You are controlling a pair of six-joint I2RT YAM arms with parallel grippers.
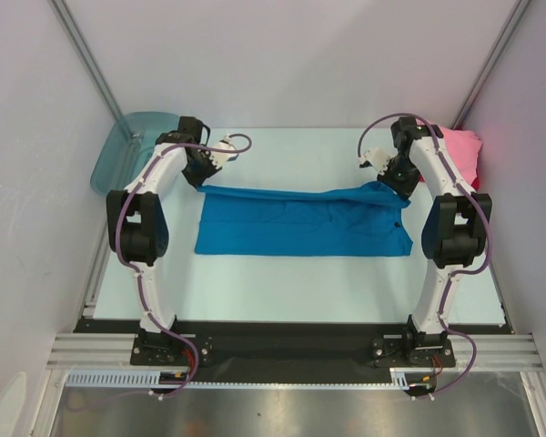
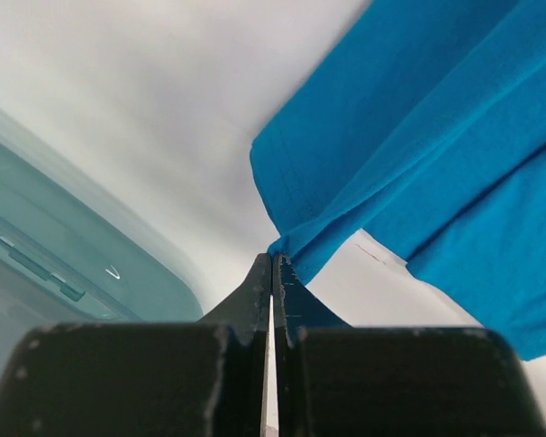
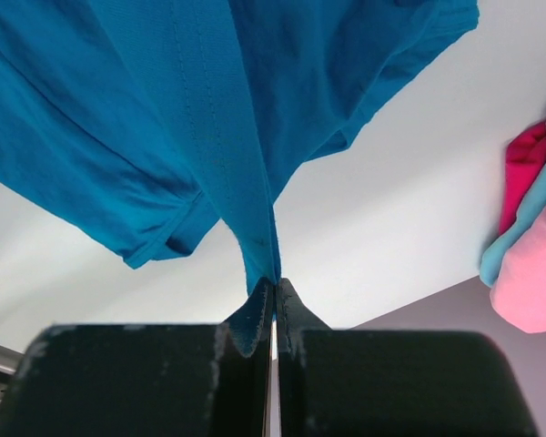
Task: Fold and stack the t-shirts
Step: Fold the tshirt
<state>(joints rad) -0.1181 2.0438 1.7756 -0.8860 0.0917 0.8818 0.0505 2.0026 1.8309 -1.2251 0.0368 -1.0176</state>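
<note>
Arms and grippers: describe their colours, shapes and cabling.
Both the left arm and the right arm have white links, bulky black joint housings and a purple cable looping alongside. The left gripper and right gripper are matte black: blocky bodies with flat fingers tapering to thin tips.

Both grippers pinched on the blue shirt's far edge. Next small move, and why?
Probably draw both pinched ends together toward the near edge, folding the cloth over itself. The left gripper and right gripper are each shut on a far corner of the blue t-shirt, which lies stretched out between them.
</note>
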